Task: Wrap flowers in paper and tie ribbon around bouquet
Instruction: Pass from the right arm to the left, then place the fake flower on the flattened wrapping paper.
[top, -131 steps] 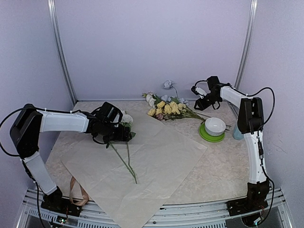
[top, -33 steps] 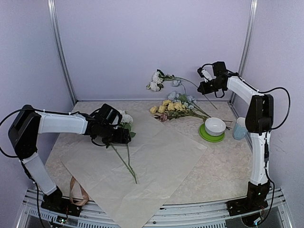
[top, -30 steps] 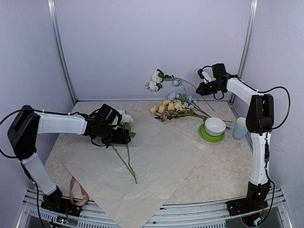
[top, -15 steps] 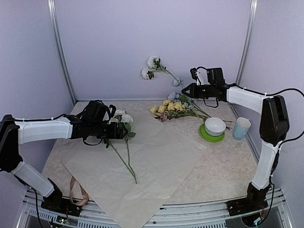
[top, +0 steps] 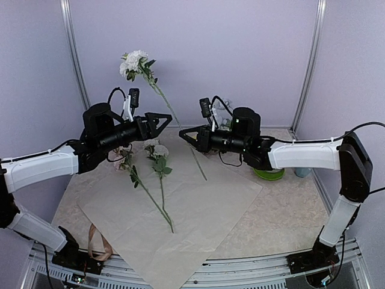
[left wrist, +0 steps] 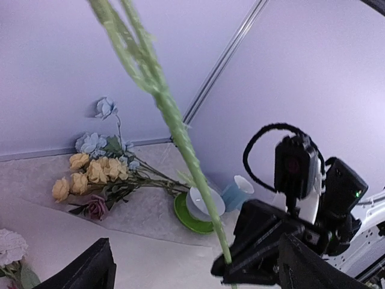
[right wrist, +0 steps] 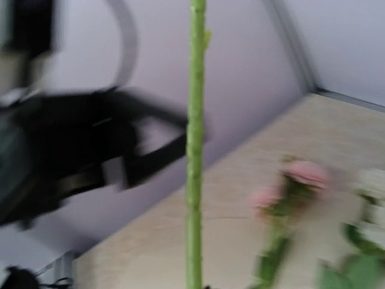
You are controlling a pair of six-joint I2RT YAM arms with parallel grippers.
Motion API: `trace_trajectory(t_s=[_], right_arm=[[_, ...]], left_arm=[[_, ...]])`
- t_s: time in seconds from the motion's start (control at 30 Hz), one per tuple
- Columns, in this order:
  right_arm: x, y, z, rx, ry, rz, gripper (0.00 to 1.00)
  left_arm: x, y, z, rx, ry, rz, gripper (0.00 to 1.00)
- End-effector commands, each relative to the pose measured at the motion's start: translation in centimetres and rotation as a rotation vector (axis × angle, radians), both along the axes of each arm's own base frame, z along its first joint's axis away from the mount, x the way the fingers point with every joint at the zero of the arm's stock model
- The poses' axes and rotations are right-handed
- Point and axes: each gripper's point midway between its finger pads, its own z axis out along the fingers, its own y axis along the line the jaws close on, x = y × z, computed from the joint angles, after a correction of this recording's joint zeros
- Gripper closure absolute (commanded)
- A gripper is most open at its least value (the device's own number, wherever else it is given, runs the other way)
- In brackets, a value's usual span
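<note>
The flowers (top: 159, 152) are in three places. Some lie across the far left part of the paper (top: 204, 201), which is spread flat over the middle of the table (top: 289, 217). A yellow and blue bunch (left wrist: 96, 171) waits by the table's far edge. One white-bloomed stem (top: 171, 117) hangs tilted above the paper's far edge, bloom high and to the left. The right gripper (top: 185, 135) is clamped on the stem's lower part, tail hanging free, probably to bring it to those lying on the sheet. That arm stretches high and leftward across the table. The left gripper (top: 163, 124) faces it, raised, jaws spread wide with the stem lined up between them, gripping nothing and seemingly ready to take over. The ribbon (top: 96, 241) sits at the near left corner.
</note>
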Motion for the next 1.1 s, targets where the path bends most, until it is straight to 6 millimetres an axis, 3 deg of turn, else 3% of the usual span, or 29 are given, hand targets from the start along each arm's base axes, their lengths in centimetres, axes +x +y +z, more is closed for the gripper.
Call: trace_trajectory(t_s=[0.0, 0.17, 0.33, 0.4, 0.47, 0.5, 0.6, 0.67, 0.73, 0.8, 0.9, 1.07], right_arm=[[-3.5, 1.9, 3.9, 0.120, -0.138, 0.088, 1.00], [-5.1, 4.0, 2.1, 0.068, -0.128, 0.152, 1.00], [-6.2, 5.5, 1.1, 0.021, -0.149, 0.208, 1.00], [-6.4, 5.5, 0.8, 0.020, -0.147, 0.225, 1.00], [-6.8, 5.4, 0.8, 0.033, -0.155, 0.237, 1.00], [-6.9, 5.3, 0.8, 0.033, -0.158, 0.242, 1.00], [-6.9, 5.3, 0.6, -0.003, -0.174, 0.251, 0.97], [-6.2, 4.7, 0.4, -0.040, -0.186, 0.217, 0.67], [-4.8, 3.3, 0.3, -0.079, -0.194, 0.146, 0.50], [-3.1, 1.2, 0.4, -0.107, -0.204, 0.049, 0.43], [-0.9, -1.7, 0.3, -0.147, -0.204, -0.079, 0.41], [0.2, -3.3, -0.2, -0.234, -0.225, -0.146, 0.40]], left_arm=[[0.6, 0.6, 2.3, -0.182, 0.009, -0.040, 0.10], [-0.3, 0.5, 2.7, -0.249, 0.001, -0.090, 0.12], [-1.1, 0.3, 3.4, -0.254, -0.023, -0.110, 0.24], [-1.4, 0.0, 3.4, -0.231, -0.043, -0.113, 0.43], [-1.1, 0.3, 2.6, -0.211, -0.015, -0.078, 0.85], [-0.8, 0.7, 2.0, -0.202, 0.008, -0.047, 1.00], [0.6, 2.0, -1.1, -0.133, 0.118, 0.069, 1.00], [1.7, 2.8, -4.0, -0.053, 0.229, 0.137, 1.00], [2.2, 3.4, -7.4, 0.034, 0.335, 0.182, 1.00], [2.2, 3.6, -10.5, 0.097, 0.419, 0.193, 1.00], [1.7, 3.4, -14.7, 0.159, 0.531, 0.173, 1.00], [1.4, 2.5, -20.1, 0.187, 0.678, 0.106, 1.00]])
